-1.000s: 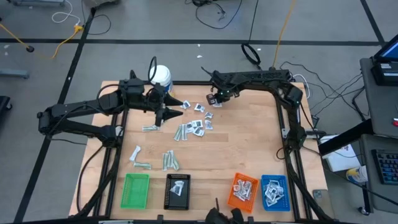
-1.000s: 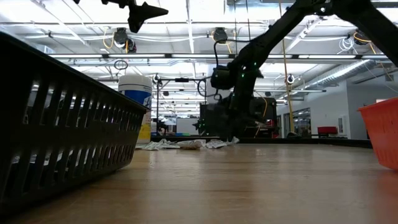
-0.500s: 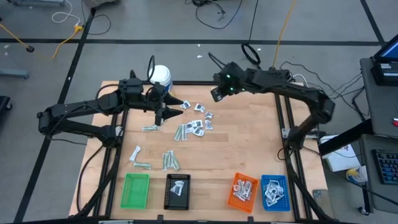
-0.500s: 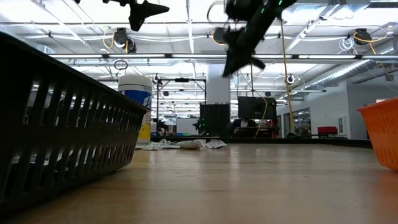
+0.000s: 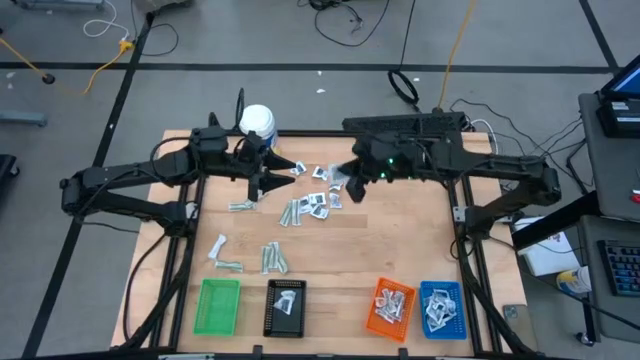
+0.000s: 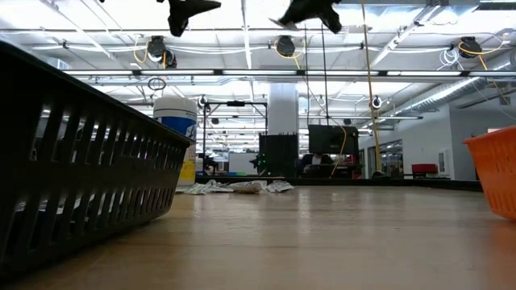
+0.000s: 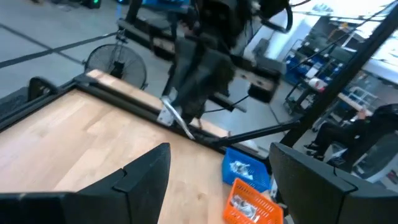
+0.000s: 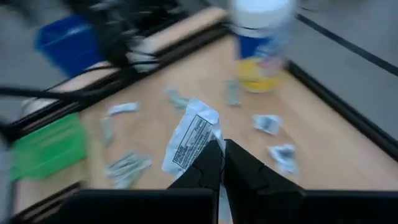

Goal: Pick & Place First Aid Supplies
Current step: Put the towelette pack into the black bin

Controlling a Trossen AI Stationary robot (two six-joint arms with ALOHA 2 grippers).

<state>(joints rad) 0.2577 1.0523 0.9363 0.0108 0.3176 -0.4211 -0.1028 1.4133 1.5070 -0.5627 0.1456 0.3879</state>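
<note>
Right jaws [image 8: 219, 163] pinching a white sachet [image 8: 191, 140], lifted above the counter [image 5: 400, 250]. Carry level to a tray without loosening. Left jaws [image 7: 217, 180] spread, waiting.

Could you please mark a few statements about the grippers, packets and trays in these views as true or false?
1. The right gripper is shut on a white printed packet. True.
2. The left gripper is holding a packet. False: its fingers stand open with nothing between them.
3. The green tray holds a heap of packets. False: it looks empty.
4. The orange tray and the blue tray both hold packets. True.
5. The white bottle lies on its side at the table's middle. False: it stands upright near the far edge.
</note>
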